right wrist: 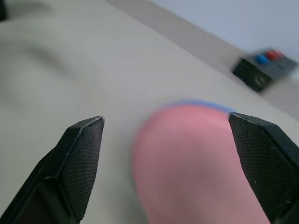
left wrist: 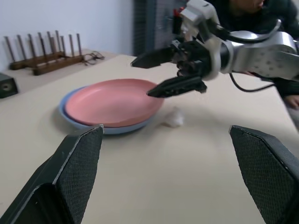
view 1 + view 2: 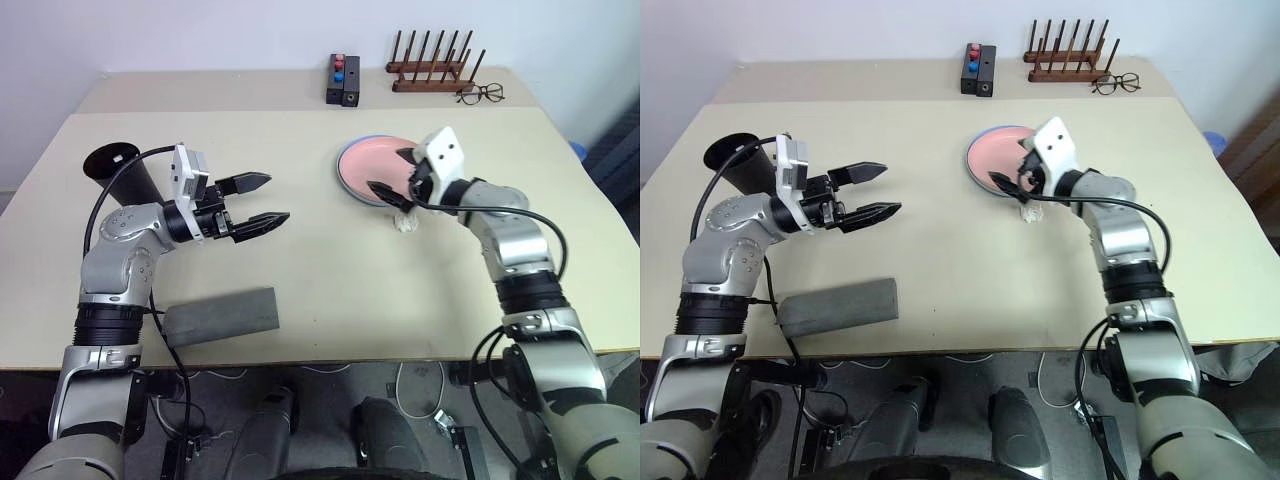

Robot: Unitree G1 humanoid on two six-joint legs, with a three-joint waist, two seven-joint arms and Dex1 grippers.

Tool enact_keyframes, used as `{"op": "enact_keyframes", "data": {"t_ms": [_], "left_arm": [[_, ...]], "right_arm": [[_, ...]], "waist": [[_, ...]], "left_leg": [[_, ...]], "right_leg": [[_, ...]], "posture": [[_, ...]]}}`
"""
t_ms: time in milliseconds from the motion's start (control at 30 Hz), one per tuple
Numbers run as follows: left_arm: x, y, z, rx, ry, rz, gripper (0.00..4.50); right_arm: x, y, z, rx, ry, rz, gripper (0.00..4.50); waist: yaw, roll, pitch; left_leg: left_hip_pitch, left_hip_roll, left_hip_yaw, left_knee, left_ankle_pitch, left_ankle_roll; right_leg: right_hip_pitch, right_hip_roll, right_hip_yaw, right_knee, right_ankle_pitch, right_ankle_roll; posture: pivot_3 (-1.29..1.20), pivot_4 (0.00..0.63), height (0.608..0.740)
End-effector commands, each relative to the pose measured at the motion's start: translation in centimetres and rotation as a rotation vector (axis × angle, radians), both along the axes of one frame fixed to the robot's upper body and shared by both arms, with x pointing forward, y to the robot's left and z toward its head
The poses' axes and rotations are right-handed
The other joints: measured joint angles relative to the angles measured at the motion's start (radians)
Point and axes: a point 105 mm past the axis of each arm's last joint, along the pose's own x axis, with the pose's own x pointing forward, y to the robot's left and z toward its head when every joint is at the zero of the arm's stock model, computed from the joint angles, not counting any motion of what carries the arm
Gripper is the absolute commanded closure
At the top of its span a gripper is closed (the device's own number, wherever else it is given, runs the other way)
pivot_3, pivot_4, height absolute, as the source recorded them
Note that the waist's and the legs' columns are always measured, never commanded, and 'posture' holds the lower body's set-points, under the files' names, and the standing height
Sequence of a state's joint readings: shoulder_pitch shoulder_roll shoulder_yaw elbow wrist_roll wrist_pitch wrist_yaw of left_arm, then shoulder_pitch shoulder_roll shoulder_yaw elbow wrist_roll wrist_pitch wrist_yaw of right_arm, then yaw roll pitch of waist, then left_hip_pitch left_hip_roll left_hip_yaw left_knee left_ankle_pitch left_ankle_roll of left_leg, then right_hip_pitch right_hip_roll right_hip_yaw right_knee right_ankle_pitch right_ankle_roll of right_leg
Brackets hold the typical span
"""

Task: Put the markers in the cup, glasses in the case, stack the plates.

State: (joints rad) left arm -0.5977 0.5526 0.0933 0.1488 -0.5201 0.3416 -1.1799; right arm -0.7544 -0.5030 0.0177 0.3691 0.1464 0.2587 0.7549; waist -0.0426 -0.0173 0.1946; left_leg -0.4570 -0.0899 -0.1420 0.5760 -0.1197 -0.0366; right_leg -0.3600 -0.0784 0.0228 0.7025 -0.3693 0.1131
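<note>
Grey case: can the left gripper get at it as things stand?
Probably yes. The case lies closed near the table's front edge, bare on top, just below the open left gripper, with nothing between them.

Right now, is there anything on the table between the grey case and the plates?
No. Between the closed grey case and the pink plate stacked on the blue plate there is bare table, seen in both eye views.

Salmon pink plate (image 3: 368,165) on light blue plate (image 2: 112,130); grey case (image 3: 222,315); black cup (image 3: 122,172); beige tabletop (image 3: 330,290); plain throughout.
</note>
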Motion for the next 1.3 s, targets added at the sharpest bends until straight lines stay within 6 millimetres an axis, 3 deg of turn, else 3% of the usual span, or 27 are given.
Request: {"op": "enact_keyframes", "data": {"t_ms": [33, 133, 267, 567, 700, 900, 1133, 1300], "left_arm": [[-1.1, -0.5, 0.9, 0.019, -0.023, -0.064, 0.00], [-1.3, -0.9, 1.3, 0.005, -0.016, -0.080, 0.00], [-1.3, -1.4, 1.5, 0.003, -0.011, -0.088, 0.00], [-1.2, -1.0, 1.0, 0.029, -0.010, -0.083, 0.00], [-1.4, -0.7, 0.6, 0.038, -0.005, -0.071, 0.00], [-1.4, -0.8, 0.5, 0.040, -0.003, -0.068, 0.00], [-0.2, -0.4, 1.6, -0.027, 0.006, 0.011, 0.00], [1.5, 0.2, 2.3, -0.090, -0.032, 0.128, 0.00]], "right_arm": [[-1.1, -2.1, 0.5, 0.002, 0.045, -0.028, 0.18], [-1.7, -2.9, -0.8, 0.020, 0.122, -0.062, 0.18], [-2.5, -2.1, -2.4, 0.029, 0.209, -0.038, 0.18], [-1.5, -1.3, -6.1, -0.091, 0.247, -0.107, 0.18], [-1.1, -1.5, -6.4, -0.088, 0.245, -0.124, 1.42], [-1.0, -2.3, -5.7, -0.079, 0.231, -0.128, 4.43], [-4.2, -2.0, -2.0, 0.000, 0.194, 0.095, 4.43], [-1.7, -1.2, 1.8, 0.115, 0.048, 0.001, 4.43]], "waist": [[-0.001, 0.000, 0.000], [-0.005, 0.000, 0.000], [-0.004, 0.001, 0.000], [-0.001, 0.001, 0.000], [-0.001, 0.001, 0.000], [-0.001, 0.001, 0.000], [0.001, 0.001, 0.000], [-0.008, 0.001, 0.000]], "left_leg": [[0.000, 0.000, 0.000, 0.000, 0.000, 0.000], [0.000, 0.000, 0.000, 0.000, 0.000, 0.000], [0.000, 0.001, 0.001, -0.001, 0.000, 0.000], [0.000, 0.000, 0.001, -0.001, 0.000, 0.000], [0.000, 0.000, 0.001, 0.000, 0.000, 0.000], [0.000, 0.000, 0.001, -0.001, 0.000, 0.000], [0.000, 0.000, 0.001, 0.000, 0.000, 0.000], [0.000, 0.001, 0.001, 0.000, 0.000, 0.000]], "right_leg": [[0.000, 0.000, 0.000, 0.000, 0.000, 0.000], [0.000, 0.000, 0.001, 0.000, 0.000, 0.000], [-0.001, 0.000, 0.001, 0.000, 0.000, 0.000], [-0.001, 0.000, 0.001, 0.000, 0.000, 0.000], [0.000, 0.000, 0.001, 0.000, 0.000, 0.000], [0.000, 0.000, 0.001, 0.000, 0.000, 0.000], [0.000, 0.000, 0.001, -0.001, 0.000, 0.000], [0.000, 0.000, 0.001, 0.000, 0.000, 0.000]], "posture": [[0.00, 0.150, 0.737], [0.00, 0.150, 0.737], [0.00, 0.150, 0.737], [0.00, 0.150, 0.737], [0.00, 0.150, 0.737], [0.00, 0.150, 0.737], [0.00, 0.150, 0.737], [0.00, 0.150, 0.737]]}}
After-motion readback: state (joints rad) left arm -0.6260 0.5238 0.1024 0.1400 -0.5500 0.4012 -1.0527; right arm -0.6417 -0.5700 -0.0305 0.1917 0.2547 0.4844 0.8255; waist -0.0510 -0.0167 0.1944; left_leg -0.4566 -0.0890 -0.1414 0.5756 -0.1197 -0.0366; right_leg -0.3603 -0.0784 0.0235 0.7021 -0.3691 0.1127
